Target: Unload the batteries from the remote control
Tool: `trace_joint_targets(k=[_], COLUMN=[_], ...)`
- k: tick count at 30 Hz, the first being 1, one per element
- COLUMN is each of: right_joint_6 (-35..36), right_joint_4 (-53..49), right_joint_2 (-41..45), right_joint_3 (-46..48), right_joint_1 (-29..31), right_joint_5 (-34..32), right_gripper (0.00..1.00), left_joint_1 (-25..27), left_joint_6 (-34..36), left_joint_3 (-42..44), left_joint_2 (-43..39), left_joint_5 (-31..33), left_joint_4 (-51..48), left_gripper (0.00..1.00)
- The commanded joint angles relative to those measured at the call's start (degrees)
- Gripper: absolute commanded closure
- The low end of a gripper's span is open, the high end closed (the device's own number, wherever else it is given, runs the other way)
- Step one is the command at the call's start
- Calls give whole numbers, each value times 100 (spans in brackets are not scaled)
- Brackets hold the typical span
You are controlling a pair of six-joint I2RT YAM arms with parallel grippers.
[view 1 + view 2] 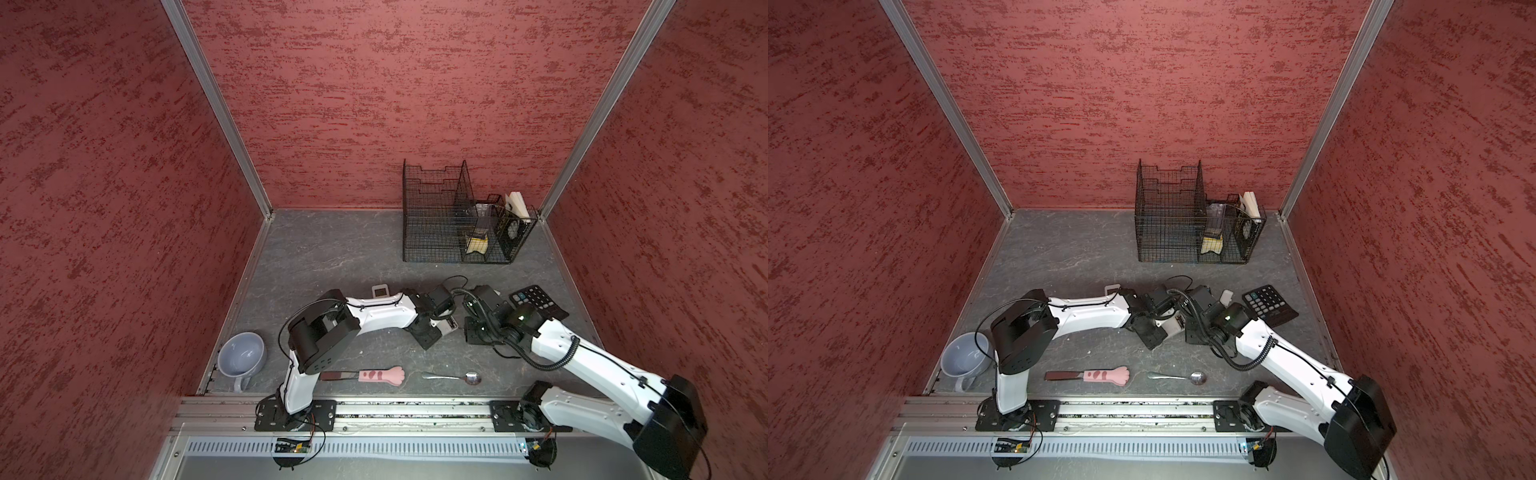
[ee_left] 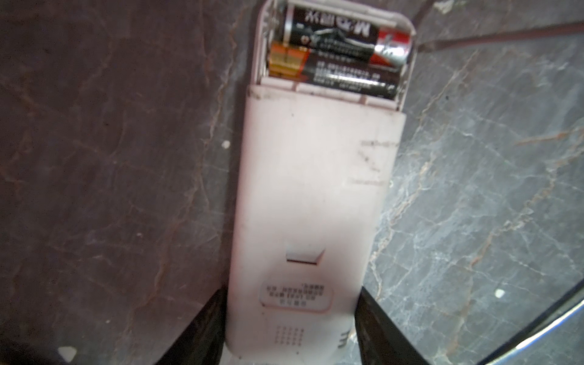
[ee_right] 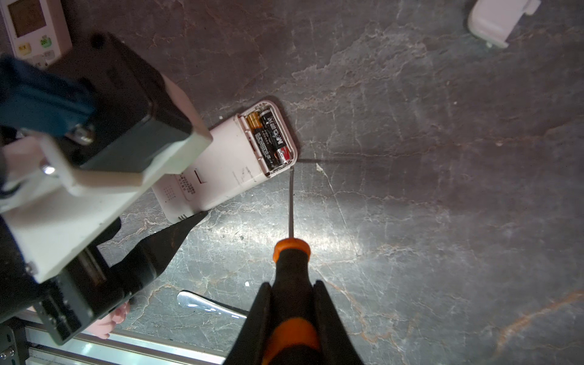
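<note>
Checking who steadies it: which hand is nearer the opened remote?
Left. The left hand grips the remote at the end away from its batteries; the right hand holds a screwdriver back from it, only the tip near the battery end.

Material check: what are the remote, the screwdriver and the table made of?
The remote looks like matte pinkish-white plastic: moulded seams, dark scuffs. The screwdriver has a thin grey shaft, likely steel, and a black-and-orange handle, plastic or rubber, unclear which. The table is grey, veined like stone, with soft glare; possibly laminate.
</note>
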State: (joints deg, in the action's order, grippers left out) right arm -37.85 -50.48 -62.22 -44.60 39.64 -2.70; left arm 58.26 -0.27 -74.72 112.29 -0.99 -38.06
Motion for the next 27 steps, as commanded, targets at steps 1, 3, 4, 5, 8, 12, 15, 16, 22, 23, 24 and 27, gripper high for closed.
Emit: trace_joint_targets(k=[1,3,4,5,8,12,15,16,22,23,24,27], right_joint_6=[47,60,60,67,66,34,30,23,36,38,48,58], right_joint_4=[-48,-50,-50,-50,-33,88,190,224,295,285,263,143], right_joint_2=[35,34,34,28,34,17,-8,-16,-71,-65,-56,-15], right_joint_3=[-247,-260,-261,-265,-247,-142,-67,-43,27,26,24,-35], right_joint_1=[-29,-29,-32,-27,-27,-34,-38,-35,-48,-48,-44,-53], right_joint_5=[15,9,19,16,6,43,78,77,138,138,130,78], right_gripper=[100,100,100,100,100,100,100,100,100,100,100,100], left_joint_1=[24,24,26,27,26,31,36,30,34,31,31,33], left_joint_6=[49,54,54,48,54,52,49,53,54,61,58,60], left_joint_3=[250,248,246,254,253,250,252,247,263,262,255,256], left_joint_2=[364,372,373,373,372,373,373,377,381,381,381,389], left_joint_5=[-76,-76,-76,-76,-76,-79,-90,-85,-76,-76,-76,-76], left_joint_4=[21,21,31,24,20,19,19,36,36,36,33,36], left_gripper=[38,38,38,38,38,38,38,38,38,38,38,38])
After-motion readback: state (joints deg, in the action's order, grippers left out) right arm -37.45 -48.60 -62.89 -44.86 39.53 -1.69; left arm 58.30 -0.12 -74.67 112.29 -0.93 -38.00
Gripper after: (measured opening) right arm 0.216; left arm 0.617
